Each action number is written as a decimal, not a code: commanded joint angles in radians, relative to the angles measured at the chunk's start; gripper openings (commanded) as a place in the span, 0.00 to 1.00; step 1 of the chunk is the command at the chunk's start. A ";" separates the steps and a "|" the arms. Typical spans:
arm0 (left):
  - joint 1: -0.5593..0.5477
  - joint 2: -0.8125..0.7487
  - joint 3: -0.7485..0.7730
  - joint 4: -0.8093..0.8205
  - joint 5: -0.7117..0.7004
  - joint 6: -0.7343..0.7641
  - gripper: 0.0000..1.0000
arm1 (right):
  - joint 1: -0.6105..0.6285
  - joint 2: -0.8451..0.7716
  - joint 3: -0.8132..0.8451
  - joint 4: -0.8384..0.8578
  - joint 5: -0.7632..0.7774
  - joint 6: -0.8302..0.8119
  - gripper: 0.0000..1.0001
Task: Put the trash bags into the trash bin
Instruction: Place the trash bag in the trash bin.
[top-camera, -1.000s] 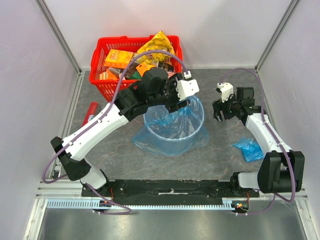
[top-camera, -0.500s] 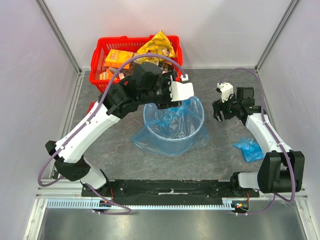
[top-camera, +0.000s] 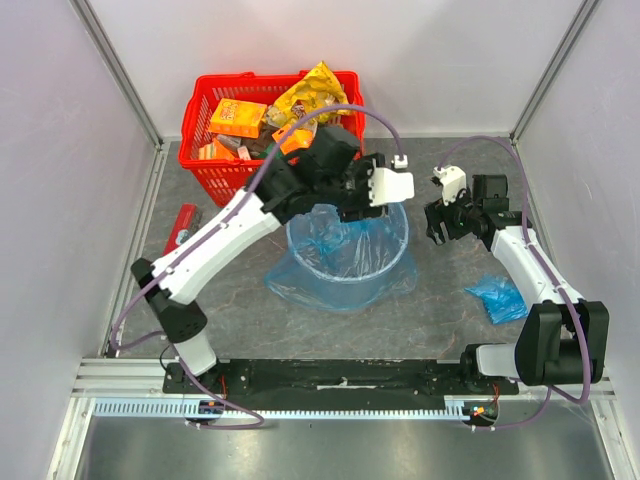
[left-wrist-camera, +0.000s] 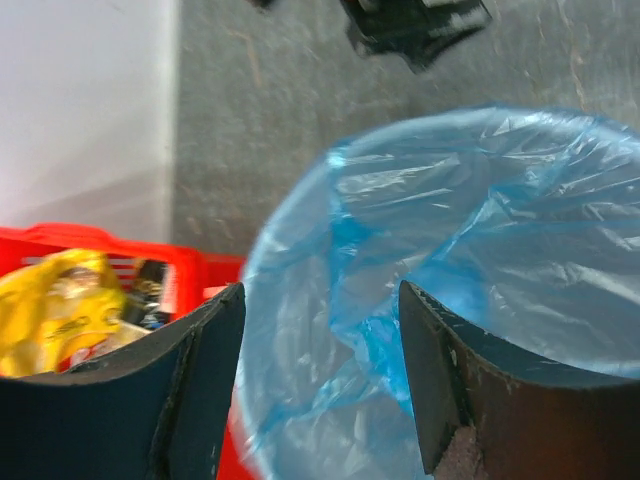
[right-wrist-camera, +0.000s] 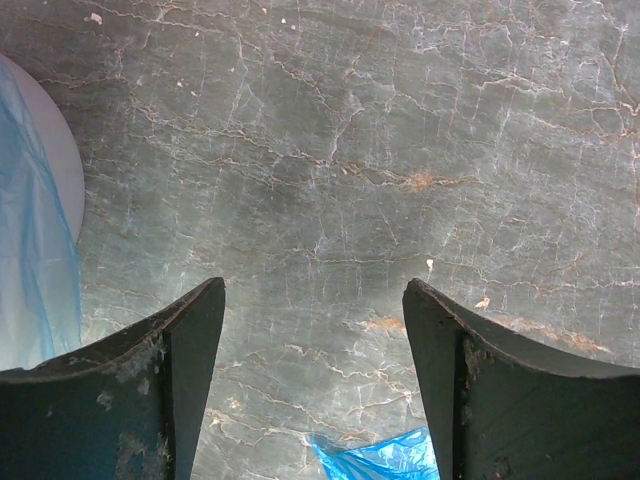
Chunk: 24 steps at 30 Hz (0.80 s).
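A large blue trash bag (top-camera: 345, 250) lines the round trash bin (top-camera: 402, 262) at the table's middle, its film draped over the rim and pooled around the base. My left gripper (top-camera: 345, 207) hovers over the bin's far rim, open; in the left wrist view its fingers (left-wrist-camera: 205, 385) stand apart above the crumpled bag (left-wrist-camera: 440, 230) with nothing clamped. To the right of the bin my right gripper (top-camera: 440, 222) is open over bare table. A small bundled trash bag (top-camera: 497, 298) lies by the right arm, its tip (right-wrist-camera: 385, 460) showing below the right gripper (right-wrist-camera: 315, 390).
A red mesh basket (top-camera: 215, 172) at the back left holds a yellow snack packet (top-camera: 318, 88) and orange boxes. A red flat item (top-camera: 185, 222) lies by the left wall. The bin's grey side (right-wrist-camera: 68, 170) shows at the left of the right wrist view.
My left arm has turned its open gripper a little, keeping it over the bin's far rim. The right arm and both bags have stayed put.
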 joint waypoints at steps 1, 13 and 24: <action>-0.004 0.060 -0.081 0.040 0.048 -0.035 0.68 | -0.007 -0.012 0.013 0.002 -0.022 -0.009 0.79; -0.005 0.040 -0.406 0.220 0.079 -0.067 0.65 | -0.009 -0.004 0.016 -0.008 -0.039 -0.011 0.80; -0.005 0.044 -0.511 0.295 0.075 -0.091 0.65 | -0.009 0.004 0.018 -0.014 -0.042 -0.014 0.81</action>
